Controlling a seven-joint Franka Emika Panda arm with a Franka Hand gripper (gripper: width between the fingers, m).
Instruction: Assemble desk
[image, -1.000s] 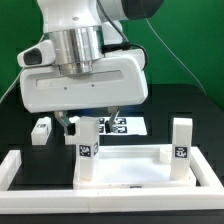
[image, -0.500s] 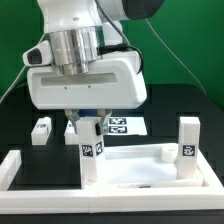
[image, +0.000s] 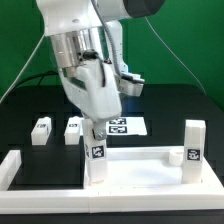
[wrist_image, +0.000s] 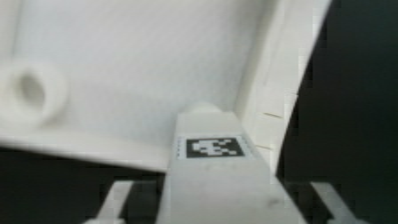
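Observation:
The white desk top (image: 140, 172) lies tray-like on the black table with two square legs standing in its corner sockets. My gripper (image: 96, 128) is over the leg (image: 97, 156) on the exterior view's left, shut on its top end. In the wrist view that leg (wrist_image: 214, 165) with its tag runs up between my two fingers (wrist_image: 125, 200), above the top's inner face and a round socket (wrist_image: 27, 90). The other standing leg (image: 193, 146) is at the exterior view's right. Two loose legs (image: 41, 131) (image: 72, 130) lie behind on the left.
The marker board (image: 127, 127) lies flat behind the desk top. White border bars (image: 20, 168) frame the front and left of the work area. My arm leans over the left half of the desk top.
My hand has turned about the leg, from broadside to edge-on and tilted. The desk top with both standing legs has shifted a little toward the exterior view's right.

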